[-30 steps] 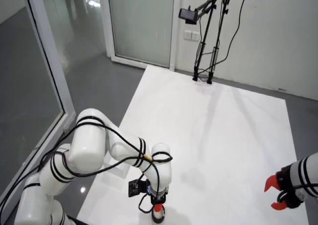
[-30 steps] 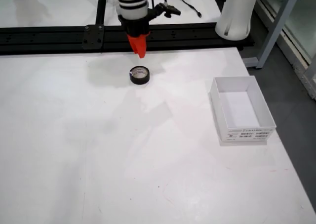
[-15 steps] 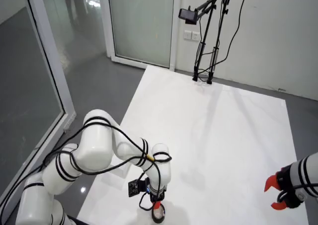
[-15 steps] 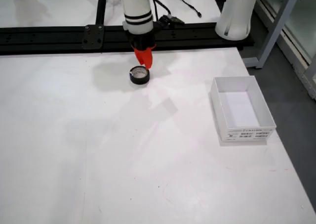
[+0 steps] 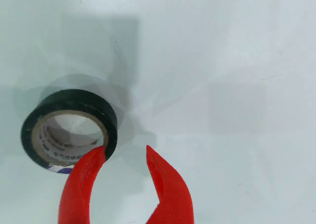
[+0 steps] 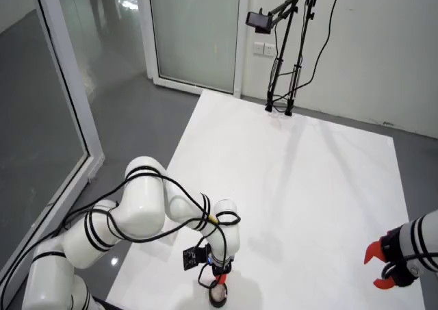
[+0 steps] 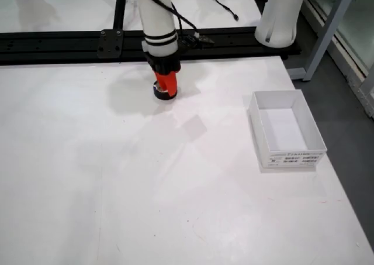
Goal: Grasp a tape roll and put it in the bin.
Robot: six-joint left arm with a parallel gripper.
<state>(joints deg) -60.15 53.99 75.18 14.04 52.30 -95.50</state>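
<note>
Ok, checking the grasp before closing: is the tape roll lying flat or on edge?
Flat. The view riding on the claw looks straight into the tape roll, showing its cardboard core.

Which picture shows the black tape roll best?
The view that rides on the gripper: the tape roll shows large on its left side, lying flat beside the red gripper. The table view from the front shows a small dark ring; the high room view barely shows it.

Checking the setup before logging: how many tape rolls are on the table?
1. A black tape roll lies flat by the table's black-rail edge, at the red gripper fingertips; none shows in the white bin.
</note>
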